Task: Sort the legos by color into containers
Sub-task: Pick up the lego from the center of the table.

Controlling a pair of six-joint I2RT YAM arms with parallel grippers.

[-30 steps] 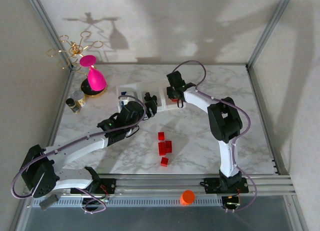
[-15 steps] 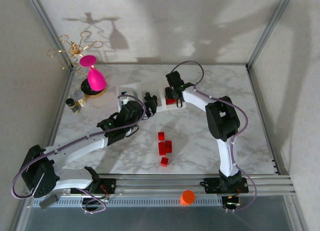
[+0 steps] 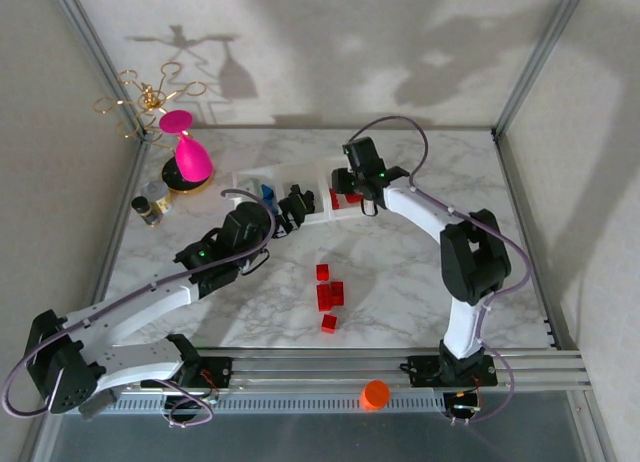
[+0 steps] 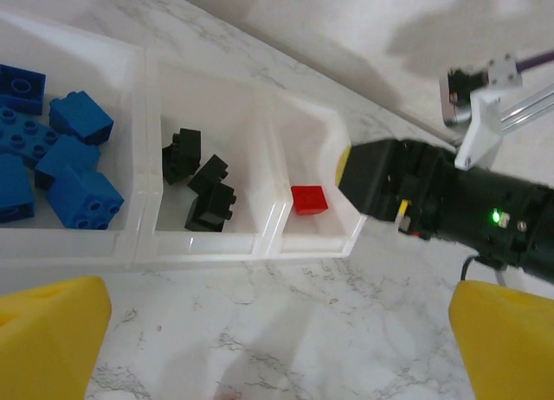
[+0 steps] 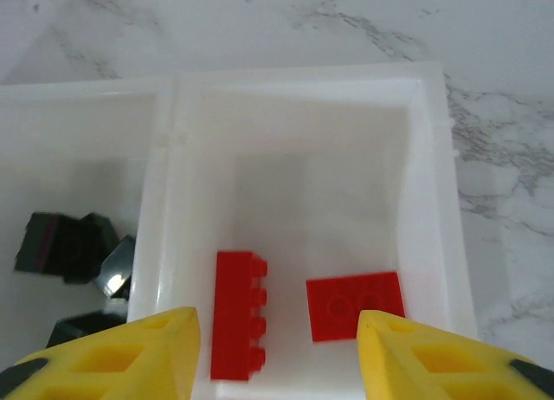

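Observation:
The containers (image 3: 246,183) form one clear three-bin tray at the back of the table. In the left wrist view the left bin (image 4: 130,132) holds blue legos (image 4: 80,118), the middle one black legos (image 4: 210,192), the right one a red lego (image 4: 309,199). My right gripper (image 5: 277,361) hangs open over the red bin (image 5: 428,183), and two red legos (image 5: 238,326) lie loose on its floor. My left gripper (image 3: 293,206) hovers open and empty over bare marble just in front of the tray. Several red legos (image 3: 329,295) lie on the table.
A pink goblet (image 3: 187,154) on a dark base, a gold wire stand (image 3: 148,99) and small jars (image 3: 152,203) stand at the back left. An orange cap (image 3: 375,393) rests on the front rail. Open marble lies right of the loose red legos.
My right gripper has opened over the red bin and a red lego now lies loose there. The left arm has risen a little.

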